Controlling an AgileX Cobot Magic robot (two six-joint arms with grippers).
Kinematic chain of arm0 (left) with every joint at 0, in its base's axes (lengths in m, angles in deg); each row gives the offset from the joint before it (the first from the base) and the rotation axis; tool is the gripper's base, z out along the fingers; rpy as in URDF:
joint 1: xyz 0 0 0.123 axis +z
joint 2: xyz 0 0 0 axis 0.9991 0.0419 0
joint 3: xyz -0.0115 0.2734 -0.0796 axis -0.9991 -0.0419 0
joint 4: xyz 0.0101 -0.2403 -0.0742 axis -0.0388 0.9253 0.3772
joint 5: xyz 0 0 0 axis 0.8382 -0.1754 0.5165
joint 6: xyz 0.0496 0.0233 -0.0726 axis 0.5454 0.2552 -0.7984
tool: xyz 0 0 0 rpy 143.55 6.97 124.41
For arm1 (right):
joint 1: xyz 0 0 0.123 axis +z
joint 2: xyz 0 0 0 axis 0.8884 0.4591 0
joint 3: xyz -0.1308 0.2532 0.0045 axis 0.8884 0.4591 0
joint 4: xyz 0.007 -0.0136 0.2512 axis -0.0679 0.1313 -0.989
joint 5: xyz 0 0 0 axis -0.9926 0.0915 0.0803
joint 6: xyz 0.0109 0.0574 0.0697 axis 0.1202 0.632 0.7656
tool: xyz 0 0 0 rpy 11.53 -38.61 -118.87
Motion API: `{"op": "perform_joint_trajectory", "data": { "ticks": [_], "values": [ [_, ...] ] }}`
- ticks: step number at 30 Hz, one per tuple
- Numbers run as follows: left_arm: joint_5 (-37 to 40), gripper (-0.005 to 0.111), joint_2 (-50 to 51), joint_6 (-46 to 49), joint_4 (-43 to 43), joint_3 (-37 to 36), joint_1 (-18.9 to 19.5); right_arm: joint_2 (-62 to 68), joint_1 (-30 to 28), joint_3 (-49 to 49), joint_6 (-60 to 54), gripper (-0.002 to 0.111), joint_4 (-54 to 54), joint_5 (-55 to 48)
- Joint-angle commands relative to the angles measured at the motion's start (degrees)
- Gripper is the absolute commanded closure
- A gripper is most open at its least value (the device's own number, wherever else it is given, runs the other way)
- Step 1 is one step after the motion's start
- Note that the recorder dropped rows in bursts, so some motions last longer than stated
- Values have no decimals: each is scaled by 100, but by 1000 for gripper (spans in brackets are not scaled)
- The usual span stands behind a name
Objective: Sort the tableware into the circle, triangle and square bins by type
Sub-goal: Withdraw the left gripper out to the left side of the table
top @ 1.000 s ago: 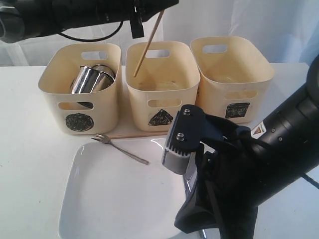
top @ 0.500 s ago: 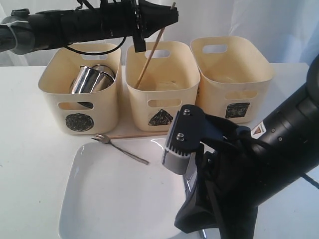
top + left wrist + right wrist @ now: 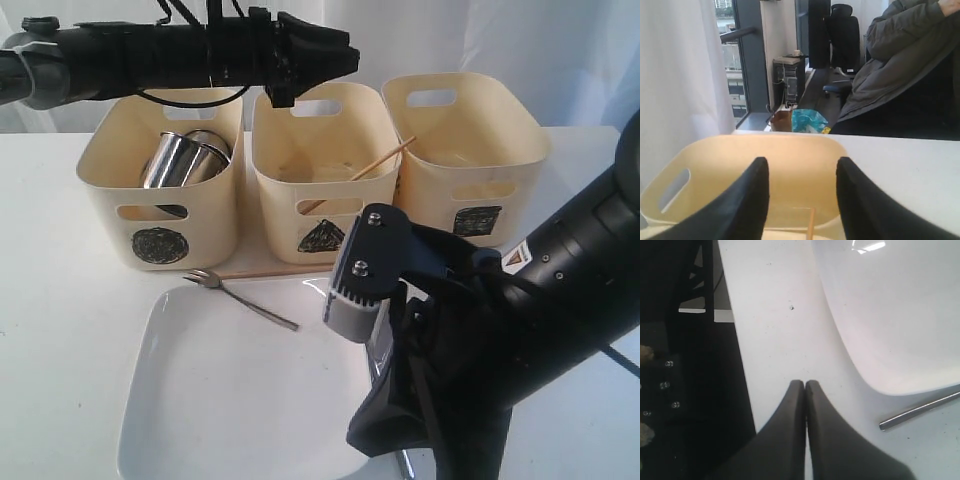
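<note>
We're seeing the left pincer (image 3: 801,165) hovering with its fingers apart above the triangle bin (image 3: 280,225). One chopstick (image 3: 380,161) is leaning slantwise inside that bin. Its long axis is running diagonally and its upper tip is pointing over the rim toward the square bin (image 3: 430,180). The right pincer (image 3: 805,384) is sitting pressed together, gripping nothing, over the tabletop (image 3: 775,340) just beside the plate (image 3: 890,315).

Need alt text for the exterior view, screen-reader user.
The left pincer hovers above the triangle bin, where a chopstick leans against its rim. Steel mugs sit in the circle bin, the square bin stands rightmost; a fork lies across the white plate's edge, and the right arm fills the foreground.
</note>
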Motion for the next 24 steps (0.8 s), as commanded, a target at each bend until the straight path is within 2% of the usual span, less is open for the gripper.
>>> {"op": "perform_joint_trajectory", "data": {
  "ticks": [1,5,8,10,16,18,24],
  "values": [
    [131,58,-85,-673,-644,12,17,-35,-48,26,-68,108,-25,131],
    [277,63,-226,-1424,-1550,12,137,-35,-48,26,-68,108,-25,131],
    [491,83,-384,-1811,-2071,12,263,-35,-48,26,-68,108,-25,142],
    [755,105,-512,-1988,-2250,12,394,-35,-48,26,-68,108,-25,173],
    [1633,107,-936,-2602,-2839,12,770,-35,-48,26,-172,108,-25,606],
    [1698,107,-1089,-2685,-3055,-78,889,-35,-48,26,-172,108,-25,869],
    [1698,107,-1621,-2689,-3395,-1003,1244,-35,-48,26,-172,108,-25,1418]
  ]
}}
